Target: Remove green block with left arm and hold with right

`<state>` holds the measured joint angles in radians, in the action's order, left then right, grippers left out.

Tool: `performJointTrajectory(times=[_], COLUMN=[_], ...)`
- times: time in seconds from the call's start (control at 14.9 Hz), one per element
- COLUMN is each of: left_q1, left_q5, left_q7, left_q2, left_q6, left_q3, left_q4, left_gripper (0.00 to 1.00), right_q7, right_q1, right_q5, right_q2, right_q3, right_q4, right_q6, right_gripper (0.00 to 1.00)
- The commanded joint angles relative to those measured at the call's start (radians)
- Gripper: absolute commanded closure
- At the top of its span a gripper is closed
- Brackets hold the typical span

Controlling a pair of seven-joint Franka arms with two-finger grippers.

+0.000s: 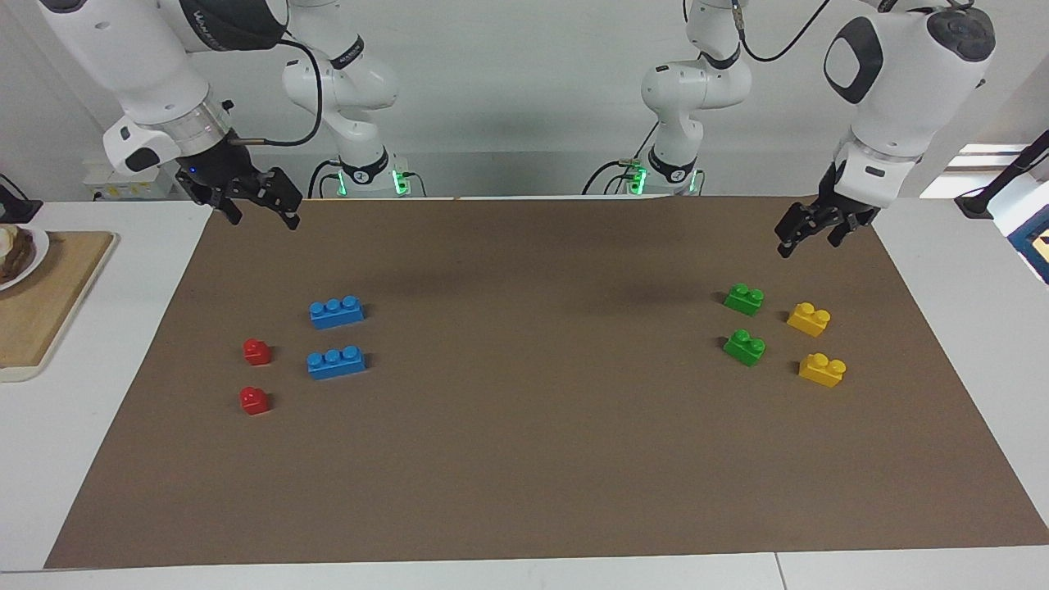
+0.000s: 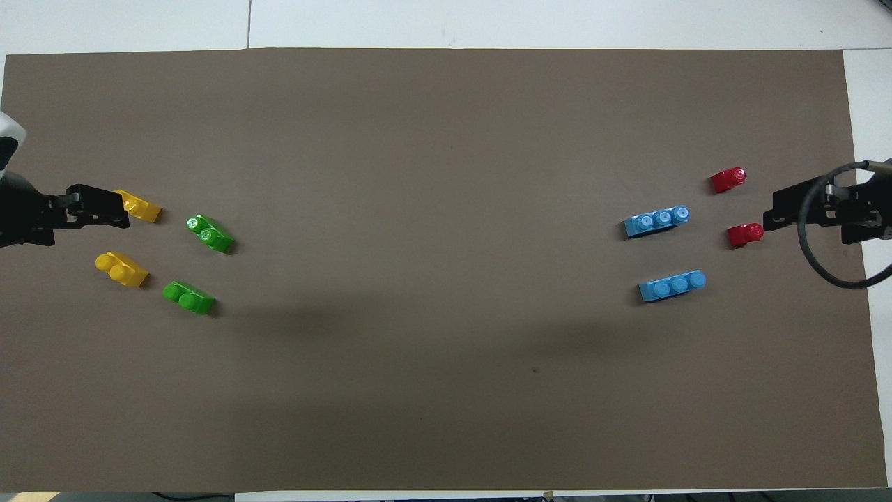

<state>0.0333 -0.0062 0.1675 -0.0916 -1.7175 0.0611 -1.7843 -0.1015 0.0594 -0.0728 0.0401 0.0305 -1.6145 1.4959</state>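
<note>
Two green blocks lie on the brown mat toward the left arm's end: one nearer to the robots, one farther. Each stands alone on the mat, joined to nothing. My left gripper is open and empty. It hangs in the air over the mat toward the left arm's end, clear of the green blocks. My right gripper is open and empty. It hangs over the mat toward the right arm's end.
Two yellow bricks lie beside the green blocks. Two blue three-stud bricks and two small red bricks lie toward the right arm's end. A wooden board lies off the mat there.
</note>
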Motion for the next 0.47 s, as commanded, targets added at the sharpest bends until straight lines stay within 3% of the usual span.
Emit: performJointTrajectory(times=[0.0,0.4], left_q1=[-0.003,-0.012], left_q5=[0.015,0.015], left_q7=[-0.025,-0.114], left_q2=[-0.045,-0.022], left_q6=[0.059,0.153], left_q3=[0.003,0.000], left_q4=[-0.018,0.031], left_gripper=[0.00,0.00], right_q7=[0.111,0.112], right_q1=[0.014,0.008], right_q5=[0.044,0.082], right_q2=[0.027,0.026], right_q3=[0.005,0.006], right_q4=[-0.007,-0.007], right_q6=[-0.022,-0.013], right_gripper=[0.00,0.00])
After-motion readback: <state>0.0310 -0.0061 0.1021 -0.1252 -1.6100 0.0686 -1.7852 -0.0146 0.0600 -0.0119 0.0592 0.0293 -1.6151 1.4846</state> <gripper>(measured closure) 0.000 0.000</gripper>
